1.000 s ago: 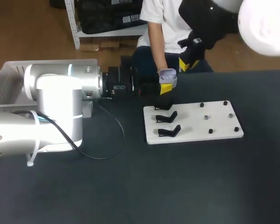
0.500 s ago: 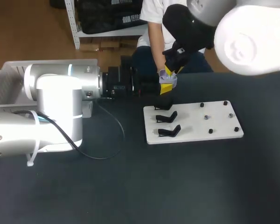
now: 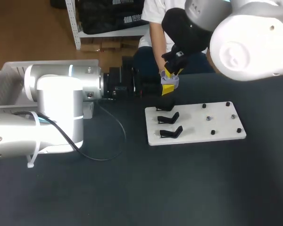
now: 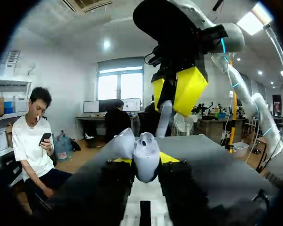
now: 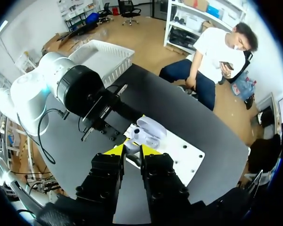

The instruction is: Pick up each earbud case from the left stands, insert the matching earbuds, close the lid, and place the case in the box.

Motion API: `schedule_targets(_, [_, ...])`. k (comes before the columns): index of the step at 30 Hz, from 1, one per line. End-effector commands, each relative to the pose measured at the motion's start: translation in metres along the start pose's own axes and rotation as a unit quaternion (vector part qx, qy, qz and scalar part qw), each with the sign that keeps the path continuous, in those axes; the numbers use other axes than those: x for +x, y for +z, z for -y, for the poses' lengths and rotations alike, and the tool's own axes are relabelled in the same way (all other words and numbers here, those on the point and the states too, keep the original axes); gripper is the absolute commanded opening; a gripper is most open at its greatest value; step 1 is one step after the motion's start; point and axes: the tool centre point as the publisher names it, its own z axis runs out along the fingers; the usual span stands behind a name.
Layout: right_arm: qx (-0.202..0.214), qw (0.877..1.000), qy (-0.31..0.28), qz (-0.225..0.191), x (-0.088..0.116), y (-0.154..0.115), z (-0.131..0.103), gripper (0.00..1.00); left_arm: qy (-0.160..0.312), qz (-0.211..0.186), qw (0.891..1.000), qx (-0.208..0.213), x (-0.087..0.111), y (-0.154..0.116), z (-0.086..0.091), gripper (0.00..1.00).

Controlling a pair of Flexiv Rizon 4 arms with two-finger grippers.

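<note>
Lowest in the frame is the dark table (image 3: 179,188), wide below and right of the white board (image 3: 198,127). The board's two nearer stands (image 3: 170,133) look bare. Over its far left corner my left gripper (image 4: 142,161) pinches the open earbud case (image 4: 132,141) from both sides. Just above, my right gripper (image 4: 175,92) seems to clamp a pale earbud (image 4: 164,120). I judge insertion is under way; closing and boxing are left. At upper left, behind my left arm (image 3: 56,103) and cable (image 3: 111,141), sits the basket (image 3: 7,75).
</note>
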Motion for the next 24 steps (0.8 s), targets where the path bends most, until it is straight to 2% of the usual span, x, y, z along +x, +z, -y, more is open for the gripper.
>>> schedule_targets(1, [-0.002, 1.000, -0.004, 0.003, -0.004, 0.004, 0.000, 0.00, 0.003, 0.004, 1.000, -0.003, 0.002, 0.000, 0.001, 0.00])
schedule_targets(24, [0.000, 1.000, -0.004, 0.004, -0.009, 0.014, 0.004, 0.00, 0.003, 0.004, 1.000, -0.003, 0.002, 0.000, 0.001, 0.00])
